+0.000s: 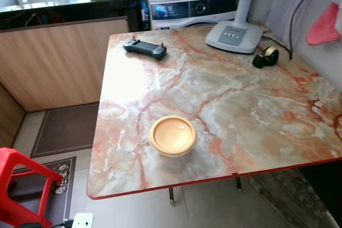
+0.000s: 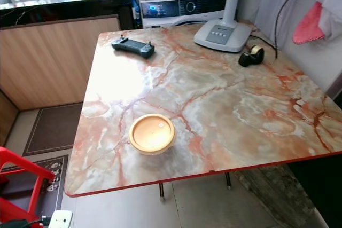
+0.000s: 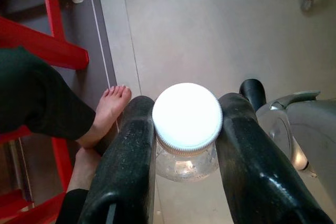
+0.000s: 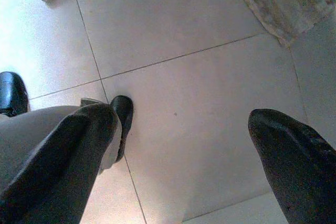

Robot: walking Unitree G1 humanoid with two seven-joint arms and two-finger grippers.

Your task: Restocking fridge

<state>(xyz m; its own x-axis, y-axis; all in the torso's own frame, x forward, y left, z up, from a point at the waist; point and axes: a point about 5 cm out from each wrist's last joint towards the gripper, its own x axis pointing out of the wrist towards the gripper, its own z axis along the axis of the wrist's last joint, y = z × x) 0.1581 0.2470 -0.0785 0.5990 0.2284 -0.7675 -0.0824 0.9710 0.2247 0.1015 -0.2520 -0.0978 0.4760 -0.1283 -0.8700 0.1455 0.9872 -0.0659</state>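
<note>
Between the left gripper (image 3: pixel 186 145) fingers, white-capped bottle (image 3: pixel 187 119) clamped, right gripper (image 4: pixel 184 150) fingers spread over floor tiles (image 4: pixel 178 24)

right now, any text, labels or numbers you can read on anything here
No text reads clearly.
Washer panel: lit display and marks, too small to read.
Fan base: buttons, no legible marks.
Container lid: small pale sticker, blurred.
Bottle cap in the left gripper: plain white.
</note>
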